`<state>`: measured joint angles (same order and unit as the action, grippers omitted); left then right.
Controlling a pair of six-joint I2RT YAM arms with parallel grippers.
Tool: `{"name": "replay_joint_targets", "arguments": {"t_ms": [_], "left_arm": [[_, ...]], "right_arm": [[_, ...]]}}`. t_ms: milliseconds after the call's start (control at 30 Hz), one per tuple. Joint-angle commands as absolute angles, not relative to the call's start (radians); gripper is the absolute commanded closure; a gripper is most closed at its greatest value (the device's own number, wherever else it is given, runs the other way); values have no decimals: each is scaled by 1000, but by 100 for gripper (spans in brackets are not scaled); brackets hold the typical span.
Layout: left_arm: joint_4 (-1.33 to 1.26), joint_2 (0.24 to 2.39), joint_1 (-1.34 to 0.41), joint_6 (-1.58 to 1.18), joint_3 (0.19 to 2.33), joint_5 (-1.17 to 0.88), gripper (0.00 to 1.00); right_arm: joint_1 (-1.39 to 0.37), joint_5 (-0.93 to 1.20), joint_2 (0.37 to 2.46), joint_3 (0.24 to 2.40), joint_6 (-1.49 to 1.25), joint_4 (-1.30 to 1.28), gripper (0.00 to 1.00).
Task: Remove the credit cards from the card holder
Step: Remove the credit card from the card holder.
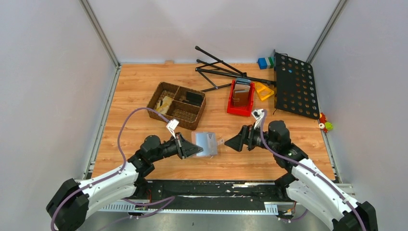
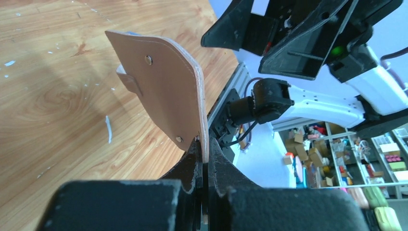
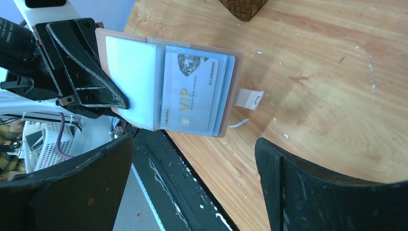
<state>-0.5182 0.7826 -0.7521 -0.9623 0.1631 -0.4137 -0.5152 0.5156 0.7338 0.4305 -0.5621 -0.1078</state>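
Note:
My left gripper (image 1: 196, 149) is shut on one edge of the card holder (image 1: 208, 143) and holds it open, off the table, between the two arms. The left wrist view shows its taupe-brown outside (image 2: 163, 91) rising from my pinched jaws (image 2: 204, 156). In the right wrist view its light grey inside (image 3: 130, 82) faces me. A silvery grey credit card (image 3: 190, 94) marked VIP sits in the right-hand pocket, and a strap tab (image 3: 250, 98) sticks out beside it. My right gripper (image 1: 230, 142) is open just right of the holder, apart from it, its jaws (image 3: 192, 183) holding nothing.
A woven basket (image 1: 177, 104) with small items stands behind the holder. A red bin (image 1: 241, 98) holding a brown wallet, a folded black stand (image 1: 221, 70) and its perforated black panel (image 1: 294, 85) lie at the back right. Coloured blocks (image 1: 265, 62) sit in the far corner.

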Motion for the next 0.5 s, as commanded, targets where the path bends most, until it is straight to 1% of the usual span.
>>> {"name": "replay_joint_targets", "arguments": {"t_ms": [0,267,467], "left_arm": [[-708,795,-755,-1027,168,-416,100],[-807,821,-747,-1122,149,-405,100],[-941,880,-734,-1190,135,-415,100]], "right_arm": [[-519,545,703,401,-639,-25,3],[-519,566,691,347,-720,46,3],[-519,567,689,296,-792,104,3]]}}
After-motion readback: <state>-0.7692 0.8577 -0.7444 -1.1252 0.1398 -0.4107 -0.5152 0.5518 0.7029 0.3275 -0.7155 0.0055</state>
